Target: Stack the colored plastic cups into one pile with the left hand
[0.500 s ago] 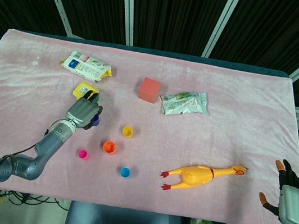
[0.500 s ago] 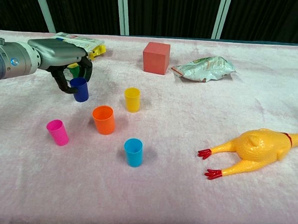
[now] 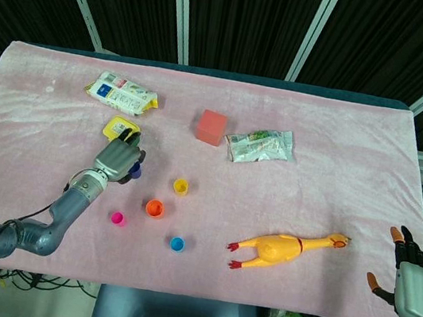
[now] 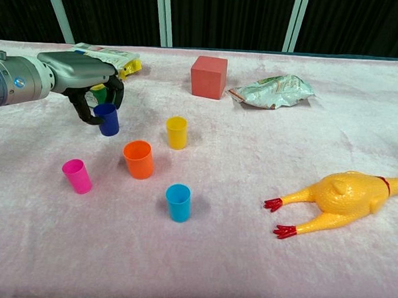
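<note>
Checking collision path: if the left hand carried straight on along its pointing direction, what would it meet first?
Likely the yellow tray. In the head view the left hand, holding the dark blue cup, points up-table along its forearm, and the tray lies just beyond its fingertips. Height clearance is unclear.

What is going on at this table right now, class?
The robot's left hand has its fingers around a dark blue cup near the far left of the pink cloth. The yellow cup, orange cup, pink cup and light blue cup stand apart, none stacked yet. The right hand waits off the table's edge, holding nothing.
</note>
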Controlling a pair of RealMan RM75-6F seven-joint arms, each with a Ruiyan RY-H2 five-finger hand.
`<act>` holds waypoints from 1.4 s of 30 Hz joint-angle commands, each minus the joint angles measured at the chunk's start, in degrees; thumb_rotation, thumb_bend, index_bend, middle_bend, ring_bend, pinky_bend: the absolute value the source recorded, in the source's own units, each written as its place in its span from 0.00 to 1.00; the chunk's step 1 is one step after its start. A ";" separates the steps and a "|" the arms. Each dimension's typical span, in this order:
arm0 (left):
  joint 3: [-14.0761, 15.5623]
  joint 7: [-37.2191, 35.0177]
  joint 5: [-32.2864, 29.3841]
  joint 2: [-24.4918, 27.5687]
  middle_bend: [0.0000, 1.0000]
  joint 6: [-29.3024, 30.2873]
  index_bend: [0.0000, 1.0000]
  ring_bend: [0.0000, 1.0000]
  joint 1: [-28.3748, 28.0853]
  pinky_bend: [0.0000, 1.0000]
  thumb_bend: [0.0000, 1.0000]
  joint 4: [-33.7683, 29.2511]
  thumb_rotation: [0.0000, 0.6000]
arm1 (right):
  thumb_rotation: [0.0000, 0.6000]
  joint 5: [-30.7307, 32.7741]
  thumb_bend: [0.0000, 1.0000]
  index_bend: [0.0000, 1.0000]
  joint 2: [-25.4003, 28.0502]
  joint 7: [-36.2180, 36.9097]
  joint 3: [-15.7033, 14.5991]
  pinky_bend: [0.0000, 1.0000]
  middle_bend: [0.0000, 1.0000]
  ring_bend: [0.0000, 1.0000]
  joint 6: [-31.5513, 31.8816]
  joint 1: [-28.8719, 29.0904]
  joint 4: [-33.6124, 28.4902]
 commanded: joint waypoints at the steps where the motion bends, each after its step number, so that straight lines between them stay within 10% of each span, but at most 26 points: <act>1: -0.03 -0.02 0.04 0.02 0.44 0.06 0.40 0.03 -0.03 0.01 0.32 -0.06 1.00 | 1.00 0.01 0.19 0.00 0.01 -0.06 0.00 0.16 0.02 0.11 0.01 0.00 0.00; 18: -0.23 -0.95 1.00 0.29 0.44 0.85 0.40 0.03 0.11 0.01 0.33 -1.50 1.00 | 1.00 0.33 0.19 0.00 0.07 -0.22 0.01 0.16 0.02 0.11 -0.04 -0.04 -0.16; 42: 2.89 -3.72 20.23 6.85 0.44 11.67 0.40 0.03 5.36 0.01 0.33 -21.11 1.00 | 1.00 0.85 0.19 0.00 0.16 -0.02 0.20 0.16 0.02 0.11 -0.11 -0.06 -0.30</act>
